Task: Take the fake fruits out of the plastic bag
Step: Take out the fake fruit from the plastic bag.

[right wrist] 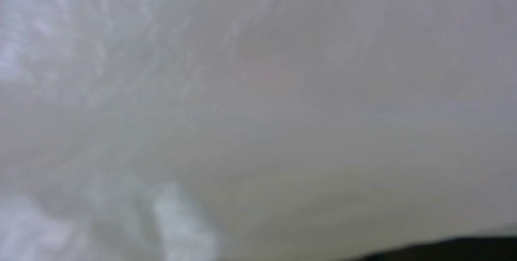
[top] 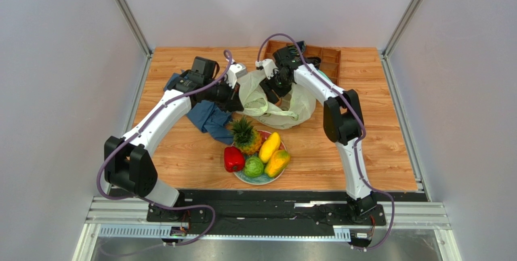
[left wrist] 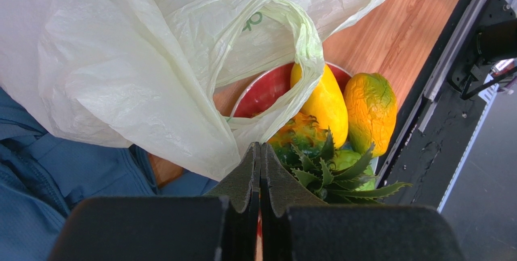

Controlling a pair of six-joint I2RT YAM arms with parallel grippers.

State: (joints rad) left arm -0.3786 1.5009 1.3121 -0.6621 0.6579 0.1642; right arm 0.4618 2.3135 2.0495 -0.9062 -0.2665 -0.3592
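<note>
The plastic bag lies crumpled at the table's middle back. It fills the upper left of the left wrist view. My left gripper is at its left edge, jaws shut, with the bag's film running into the tips. My right gripper reaches into the bag's mouth. Its wrist view shows only blurred film, so its jaws are hidden. On a plate lie the pineapple, red pepper, green bumpy fruit, yellow mango and orange-green mango.
A blue cloth lies under my left arm, beside the bag. A brown wooden tray stands at the back right. Grey walls and metal rails bound the table on the left, right and back.
</note>
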